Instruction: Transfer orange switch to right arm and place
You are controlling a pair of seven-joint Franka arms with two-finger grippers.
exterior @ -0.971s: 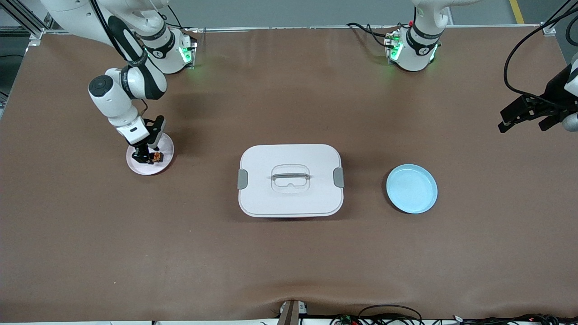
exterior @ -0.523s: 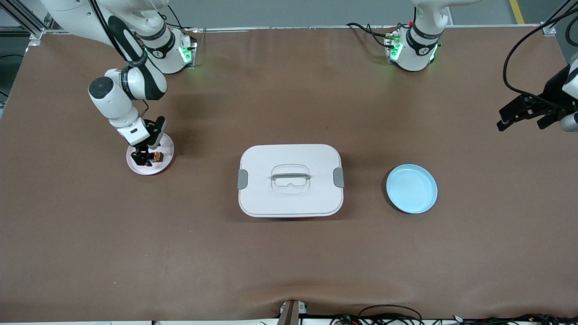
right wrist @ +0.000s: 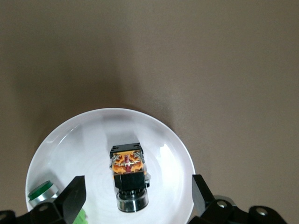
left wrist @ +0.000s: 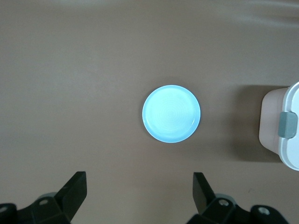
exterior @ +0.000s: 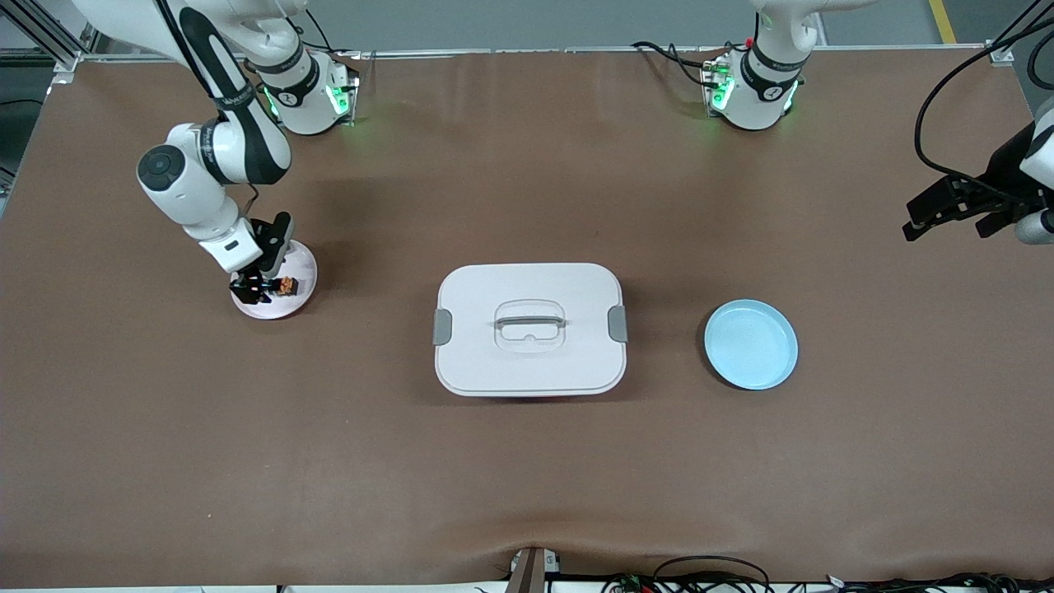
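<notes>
The orange switch (exterior: 286, 286) lies on its side on a small pinkish-white plate (exterior: 301, 265) toward the right arm's end of the table. In the right wrist view the switch (right wrist: 129, 173) shows a black body, an orange face and a silvery ring, resting on the plate (right wrist: 93, 135). My right gripper (exterior: 254, 287) hangs just above the plate, open, and both fingers (right wrist: 74, 196) stand well apart from the switch. My left gripper (exterior: 945, 231) waits open and empty, high over the left arm's end of the table.
A silvery part with a green cap (right wrist: 41, 191) also lies on the pale plate. A white lidded box (exterior: 529, 329) with a handle sits mid-table. A light blue plate (exterior: 750, 343) stands beside it toward the left arm's end.
My right gripper's jaws have widened and the hand has lifted and drawn a little toward the right arm's end. The switch stays on the plate. The left arm held its height.
</notes>
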